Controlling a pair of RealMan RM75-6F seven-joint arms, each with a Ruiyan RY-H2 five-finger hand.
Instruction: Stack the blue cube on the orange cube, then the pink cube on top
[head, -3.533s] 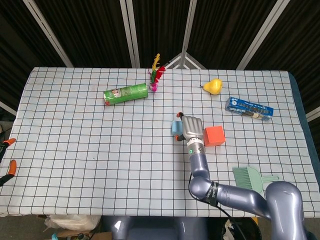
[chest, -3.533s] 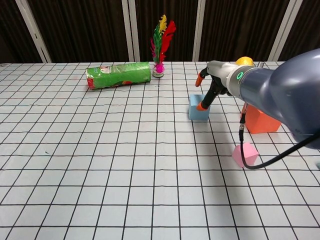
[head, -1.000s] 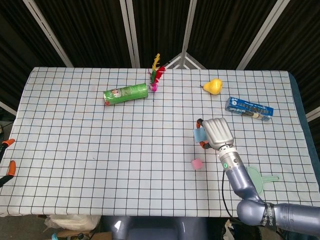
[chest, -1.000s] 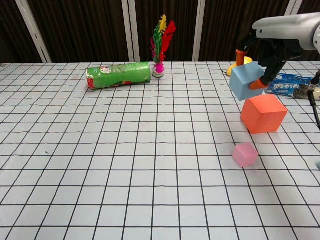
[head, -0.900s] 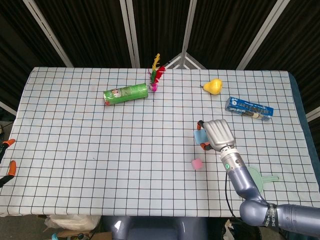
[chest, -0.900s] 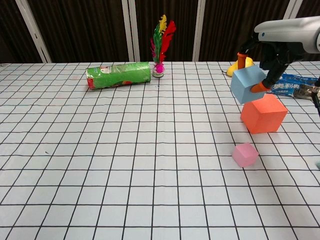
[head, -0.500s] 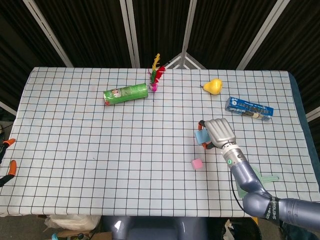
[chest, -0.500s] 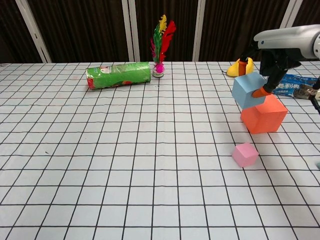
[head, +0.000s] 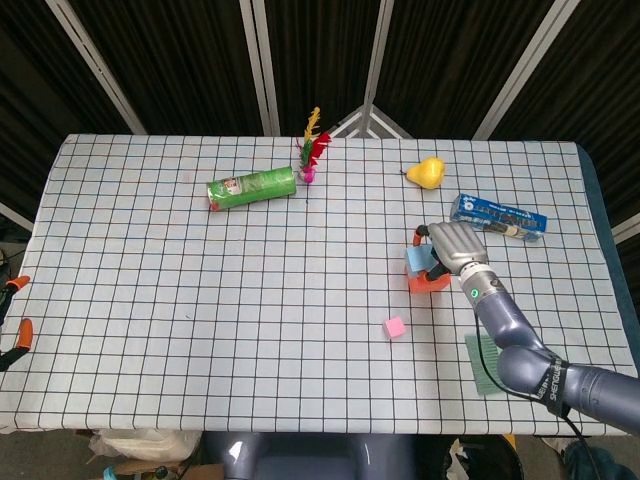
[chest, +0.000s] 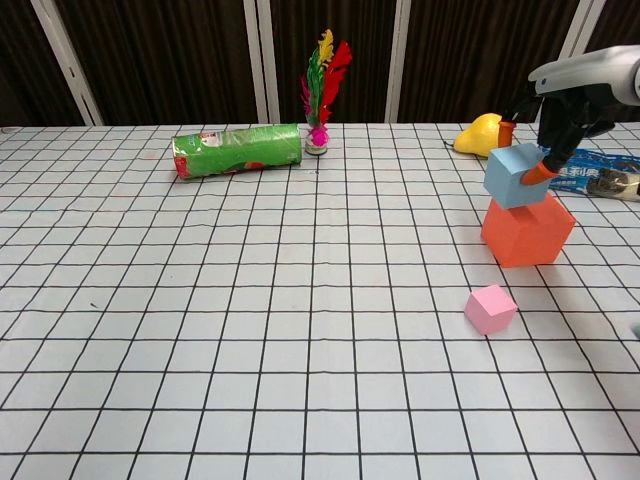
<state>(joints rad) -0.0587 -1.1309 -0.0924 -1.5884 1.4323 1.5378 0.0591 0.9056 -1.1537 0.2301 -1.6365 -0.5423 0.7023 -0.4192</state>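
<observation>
Your right hand (chest: 560, 110) gripped the blue cube (chest: 515, 176) from the right side, orange fingertips (chest: 537, 174) pressed against its sides. The cube was held tilted just above the orange cube (chest: 527, 230), and from the chest view it looked to be close to the top face, though I could not tell whether it touched. In the head view the right hand (head: 453, 245) covered only a small part of the blue cube (head: 416, 259), with the orange cube (head: 420, 284) showing only as an edge beneath it.

The pink cube (chest: 490, 308) lay on the checked tablecloth (chest: 250, 330) in front of the orange cube, apart from it. Further back you had a yellow pear (chest: 478, 134) and a blue packet (chest: 605, 171) near the hand. A green can (chest: 237, 150) lay on its side far to the left, just beside a feathered shuttlecock (chest: 322, 90) standing upright. A green brush (head: 484, 362) showed partly under your right forearm in the head view. Your left hand (head: 14, 320) sat at the table's left edge, only its orange fingertips showing, so I could not tell its grip.
</observation>
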